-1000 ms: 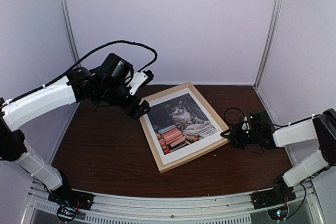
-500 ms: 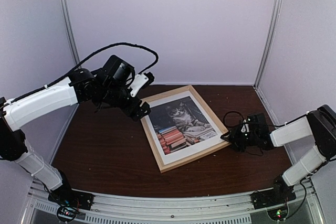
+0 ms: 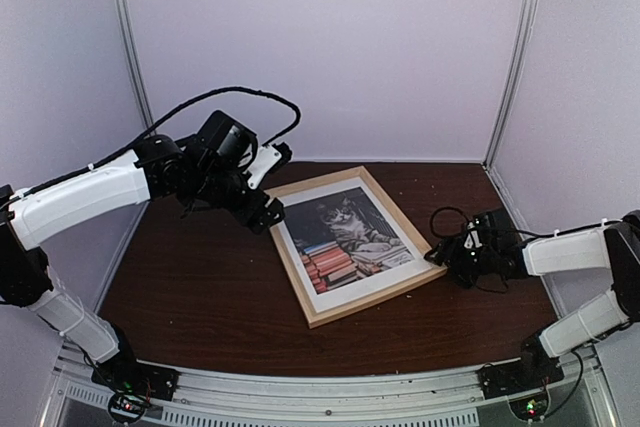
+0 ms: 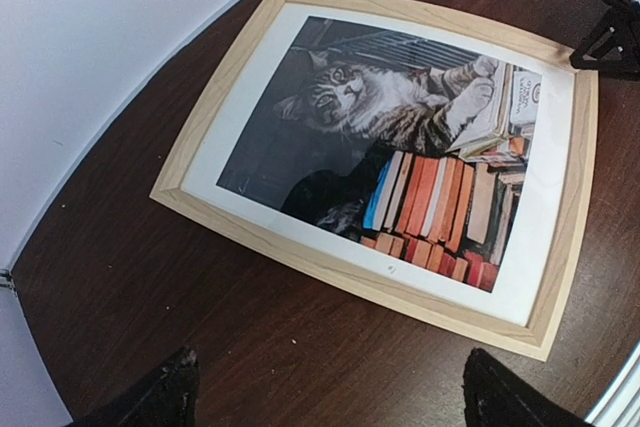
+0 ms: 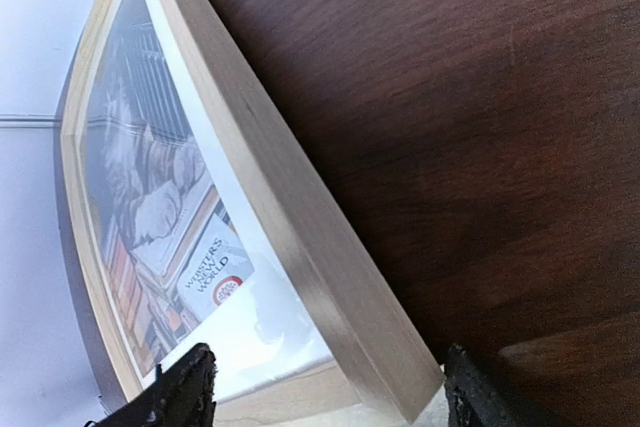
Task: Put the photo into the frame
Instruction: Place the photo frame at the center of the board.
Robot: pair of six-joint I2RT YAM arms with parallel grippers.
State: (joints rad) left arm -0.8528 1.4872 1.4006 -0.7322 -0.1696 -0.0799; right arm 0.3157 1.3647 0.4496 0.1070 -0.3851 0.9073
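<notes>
The frame [image 3: 375, 297], thin pale wood, lies flat on the dark table with the photo [image 3: 345, 237] of a tabby cat and red-orange books inside it. The left wrist view shows the frame [image 4: 330, 265] and photo [image 4: 400, 137] just ahead. My left gripper [image 3: 272, 187] hovers open beside the frame's left corner, and its jaws [image 4: 325, 402] have only bare table between them. My right gripper [image 3: 438, 253] is at the frame's right corner. It stands open [image 5: 325, 397], with the corner of the frame [image 5: 300, 217] between its spread fingertips [image 5: 185, 392], and the photo [image 5: 170, 207] is behind.
Brown table [image 3: 200, 287] inside pale walls, with metal uprights at the back corners [image 3: 125, 37]. A black cable [image 3: 220, 92] loops above the left arm. The right gripper [image 4: 605, 37] shows at the top right of the left wrist view.
My right gripper's jaws have opened wide at the frame's right corner, and that corner has shifted slightly nearer. The left arm has barely moved and stays open.
</notes>
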